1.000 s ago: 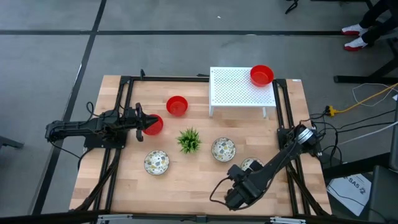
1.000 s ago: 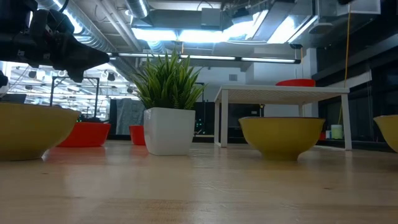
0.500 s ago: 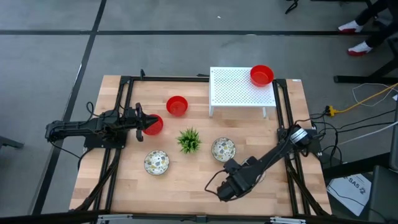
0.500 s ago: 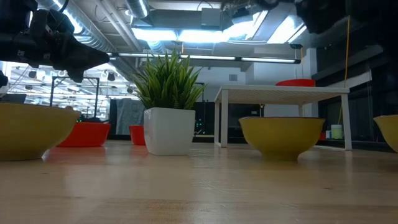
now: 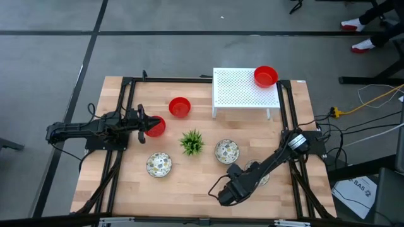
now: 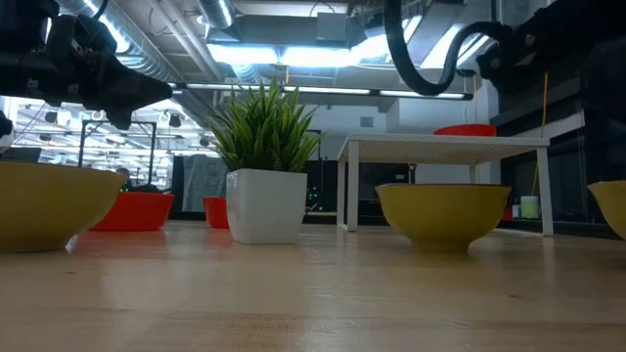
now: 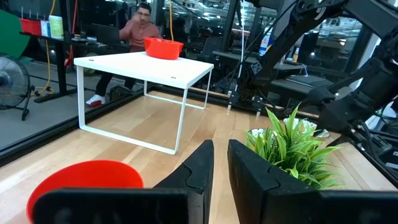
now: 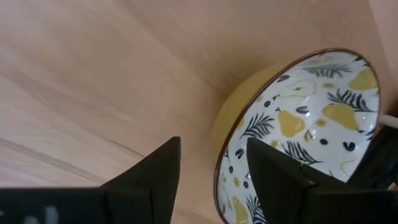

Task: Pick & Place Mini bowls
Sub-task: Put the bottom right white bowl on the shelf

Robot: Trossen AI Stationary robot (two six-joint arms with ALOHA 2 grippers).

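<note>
Six mini bowls (image 5: 226,151) stand empty: five on the wooden worktop (image 5: 189,183), one on the white rack (image 5: 237,91). Left end effector (image 5: 144,124) holds nothing; right end effector (image 8: 208,163) stands open.

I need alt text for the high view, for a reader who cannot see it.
Seen from above, a wooden table holds three glossy red mini bowls, one on a white perforated stand, three patterned cream bowls and a green spiky plant. The left end effector hovers near one red bowl; the right end effector hangs open nearby.
</note>
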